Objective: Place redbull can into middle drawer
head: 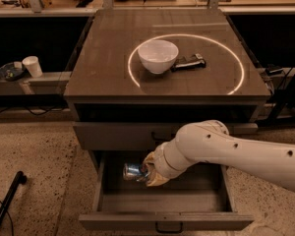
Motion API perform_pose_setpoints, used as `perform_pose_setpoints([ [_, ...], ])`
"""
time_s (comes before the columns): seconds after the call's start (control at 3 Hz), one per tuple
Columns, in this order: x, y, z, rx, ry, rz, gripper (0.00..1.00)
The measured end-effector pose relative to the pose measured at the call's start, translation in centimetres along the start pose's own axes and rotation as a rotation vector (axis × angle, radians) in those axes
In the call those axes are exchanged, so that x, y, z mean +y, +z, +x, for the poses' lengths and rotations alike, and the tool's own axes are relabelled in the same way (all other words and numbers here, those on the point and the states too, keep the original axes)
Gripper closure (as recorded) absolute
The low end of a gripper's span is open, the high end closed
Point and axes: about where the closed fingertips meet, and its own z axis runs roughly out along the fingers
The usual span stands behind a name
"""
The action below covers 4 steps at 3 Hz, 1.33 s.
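The redbull can [133, 171] is a shiny silver-and-blue can lying sideways inside the open middle drawer [162, 221], near its back left. My gripper [146, 173] is at the can's right end, down inside the drawer, shut on the can. The white arm [236, 151] reaches in from the right and hides the drawer's right back part. The like grey drawer front [118, 134] just above is shut.
On the cabinet top [103, 73] stand a white bowl [158, 55] and a black-and-silver bar-shaped object [189, 63] inside a bright ring. A white cup [32, 66] and a dark dish [10, 71] sit on a ledge at left. A black pole [7, 200] lies on the floor.
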Motion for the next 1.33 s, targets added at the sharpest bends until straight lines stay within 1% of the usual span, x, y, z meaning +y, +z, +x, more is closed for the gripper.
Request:
perform_pose_setpoints([
  [0.33, 0.0, 1.5, 2.2, -0.01, 0.015, 0.033, 1.0],
  [0.67, -0.5, 3.9, 5.4, -0.019, 0.05, 0.08, 1.0],
  [1.0, -1.1, 6.2, 8.2, -0.042, 0.05, 0.11, 1.0],
  [1.33, -1.1, 8.4, 10.9, -0.085, 0.058, 0.119, 1.0],
])
